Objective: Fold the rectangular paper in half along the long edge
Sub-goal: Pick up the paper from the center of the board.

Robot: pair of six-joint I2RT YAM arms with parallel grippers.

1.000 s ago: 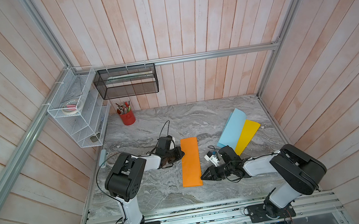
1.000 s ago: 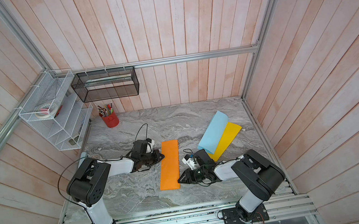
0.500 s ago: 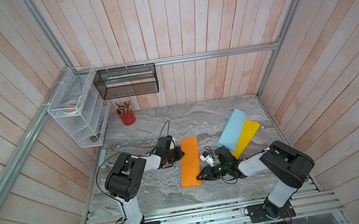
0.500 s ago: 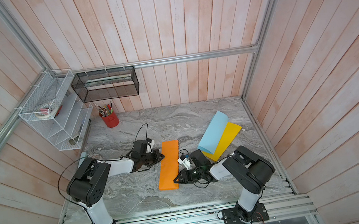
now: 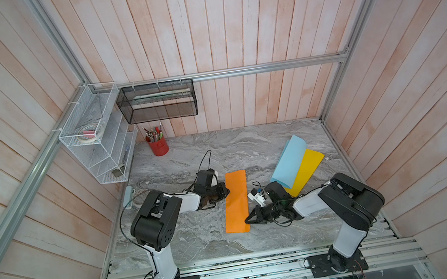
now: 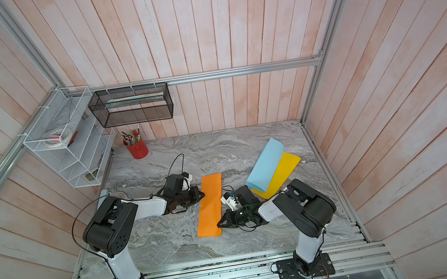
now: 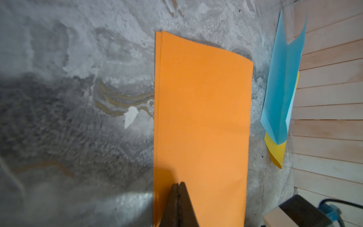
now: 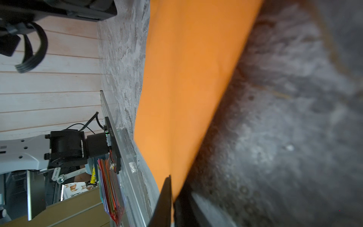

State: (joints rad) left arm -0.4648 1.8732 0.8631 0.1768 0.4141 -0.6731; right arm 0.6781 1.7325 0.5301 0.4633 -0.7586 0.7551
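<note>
The orange paper [image 5: 237, 200] [image 6: 210, 204] lies folded into a long narrow strip on the marble table. In the left wrist view its two layers [image 7: 202, 118] sit slightly offset along one long edge. My left gripper [image 5: 227, 191] [image 7: 178, 184] is shut, its tips resting on top of the strip beside its left long edge. My right gripper [image 5: 246, 221] [image 6: 219, 225] is low at the strip's near right corner. The right wrist view shows one finger above and one below the paper [image 8: 186, 78], the jaws [image 8: 172, 188] shut on that corner.
A light blue sheet [image 5: 289, 163] overlaps a yellow sheet [image 5: 307, 171] at the right of the table. A red cup of pencils [image 5: 158, 146] stands at the back left below a black mesh basket [image 5: 157, 102]. A white wire shelf [image 5: 97, 140] hangs on the left wall.
My right gripper has slid a little left onto the strip's near right corner and its jaws have narrowed onto the paper. The left gripper has stayed put.
</note>
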